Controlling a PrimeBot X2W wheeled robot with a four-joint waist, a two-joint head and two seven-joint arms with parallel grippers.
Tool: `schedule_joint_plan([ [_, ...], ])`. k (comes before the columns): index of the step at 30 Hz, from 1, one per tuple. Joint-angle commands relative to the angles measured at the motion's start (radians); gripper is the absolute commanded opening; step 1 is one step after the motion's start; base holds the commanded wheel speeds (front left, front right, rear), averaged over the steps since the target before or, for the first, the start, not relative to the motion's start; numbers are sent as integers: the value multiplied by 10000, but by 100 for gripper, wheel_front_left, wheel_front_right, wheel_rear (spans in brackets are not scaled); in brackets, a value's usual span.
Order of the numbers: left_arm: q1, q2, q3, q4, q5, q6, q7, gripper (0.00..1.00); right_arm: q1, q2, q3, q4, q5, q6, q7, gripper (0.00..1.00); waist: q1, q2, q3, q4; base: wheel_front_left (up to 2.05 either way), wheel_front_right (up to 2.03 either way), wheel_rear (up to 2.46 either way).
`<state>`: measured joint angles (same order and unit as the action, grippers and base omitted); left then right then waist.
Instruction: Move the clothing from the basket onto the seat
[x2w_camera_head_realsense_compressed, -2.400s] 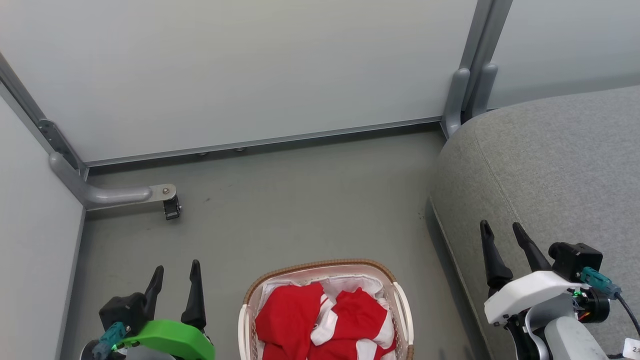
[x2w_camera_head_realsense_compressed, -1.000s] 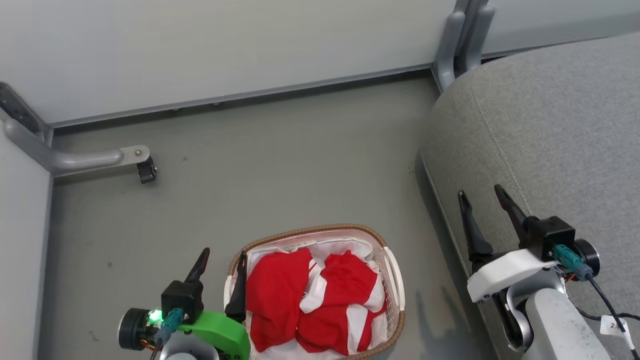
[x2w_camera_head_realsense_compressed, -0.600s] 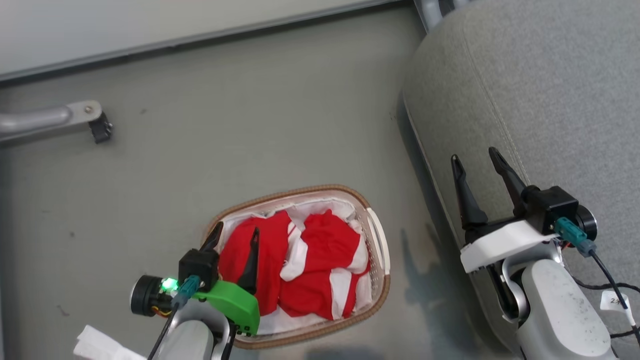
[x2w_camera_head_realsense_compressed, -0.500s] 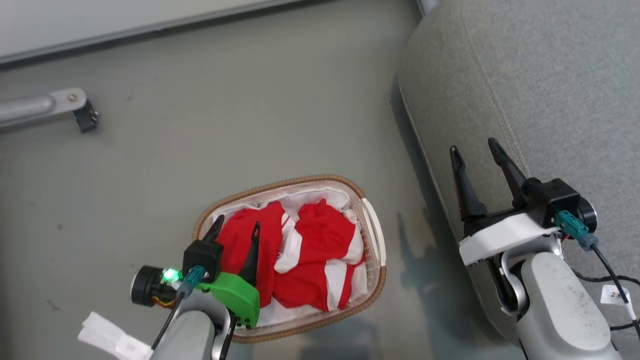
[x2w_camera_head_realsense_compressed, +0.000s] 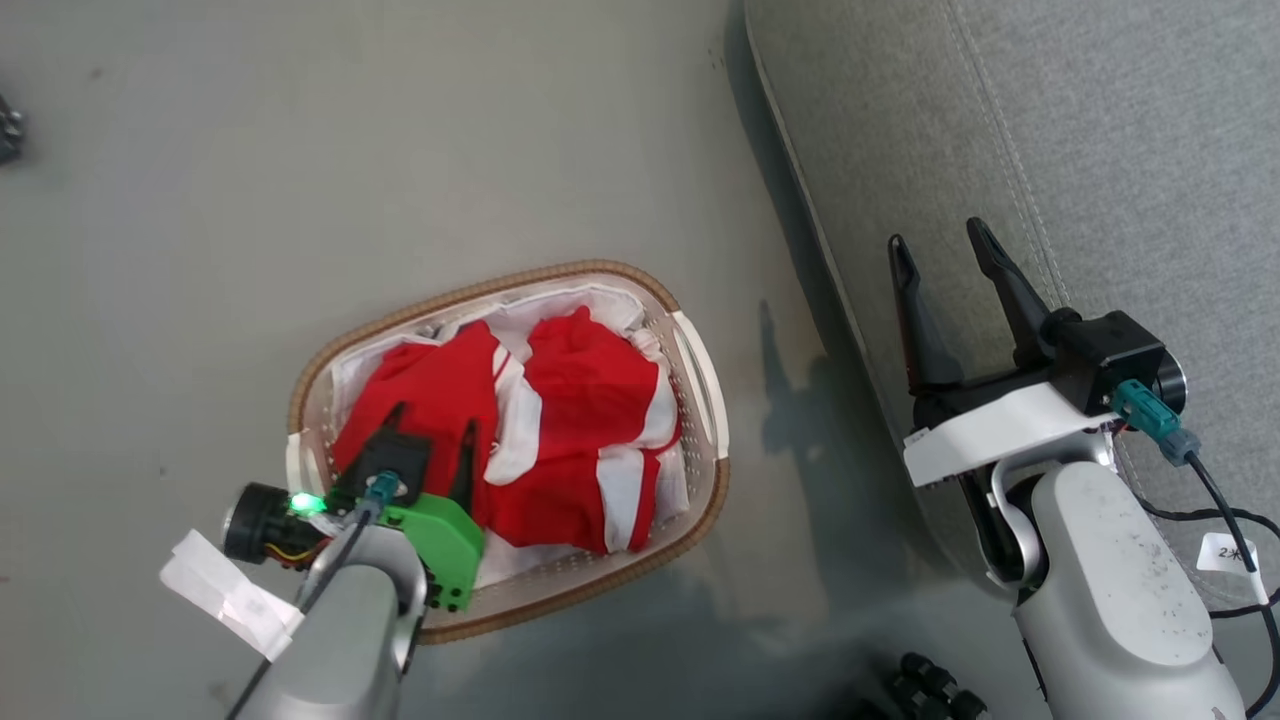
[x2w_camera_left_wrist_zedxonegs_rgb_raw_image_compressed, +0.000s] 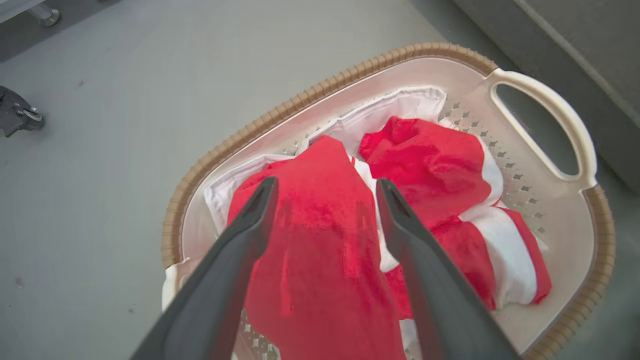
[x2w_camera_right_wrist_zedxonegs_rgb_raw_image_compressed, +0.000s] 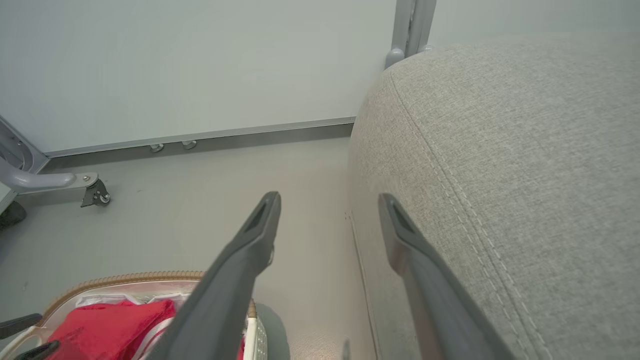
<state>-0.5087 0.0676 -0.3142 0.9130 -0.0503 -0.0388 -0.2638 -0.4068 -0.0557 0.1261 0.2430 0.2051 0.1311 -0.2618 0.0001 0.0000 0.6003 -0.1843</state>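
The left wrist view gets you right down into the basket (x2w_camera_left_wrist_zedxonegs_rgb_raw_image_compressed: 465, 80). The left gripper (x2w_camera_left_wrist_zedxonegs_rgb_raw_image_compressed: 326, 182) has its fingers spread wide with nothing pinched, and a red fold of the clothing (x2w_camera_left_wrist_zedxonegs_rgb_raw_image_compressed: 320, 240) lies between and beyond them. Can't tell if the tips actually touch the cloth. Off to the right of those fingers you get the perforated white wall and one looped handle (x2w_camera_left_wrist_zedxonegs_rgb_raw_image_compressed: 575, 130), way crisper than from the head.

The head view puts both arms in one shot. The basket sits on the floor (x2w_camera_head_realsense_compressed: 300, 150) under the left fingers. The right gripper (x2w_camera_head_realsense_compressed: 935, 232) is well apart from it, also splayed and empty, over the edge of the seat (x2w_camera_head_realsense_compressed: 1100, 150).

The right wrist view adds a wall panel (x2w_camera_right_wrist_zedxonegs_rgb_raw_image_compressed: 200, 65) and a caster bracket (x2w_camera_right_wrist_zedxonegs_rgb_raw_image_compressed: 95, 192) far ahead of its fingers, plus the stitched seam (x2w_camera_right_wrist_zedxonegs_rgb_raw_image_compressed: 452, 187) running just beside the right-hand one.

The clothing itself is crumpled red with broad white bands, heaped on a white lining (x2w_camera_left_wrist_zedxonegs_rgb_raw_image_compressed: 395, 105), all inside the brown woven rim (x2w_camera_left_wrist_zedxonegs_rgb_raw_image_compressed: 310, 95).
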Motion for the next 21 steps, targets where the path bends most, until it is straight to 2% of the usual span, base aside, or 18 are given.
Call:
schedule_joint_plan([
  [1,-327,169,56,255,98,126,-12,100,-164,7,12,-32,75,-6,-46,100,-1,0,606,-384,0,0,0],
  [13,-1681,386,45,2854,186,954,87,100,-380,34,196,28,359,-6,-46,100,-1,0,1152,-453,0,0,0],
  [21,-2253,285,-226,3516,228,694,364,100,-542,34,329,44,519,-6,-46,100,-1,0,1493,-457,0,0,0],
])
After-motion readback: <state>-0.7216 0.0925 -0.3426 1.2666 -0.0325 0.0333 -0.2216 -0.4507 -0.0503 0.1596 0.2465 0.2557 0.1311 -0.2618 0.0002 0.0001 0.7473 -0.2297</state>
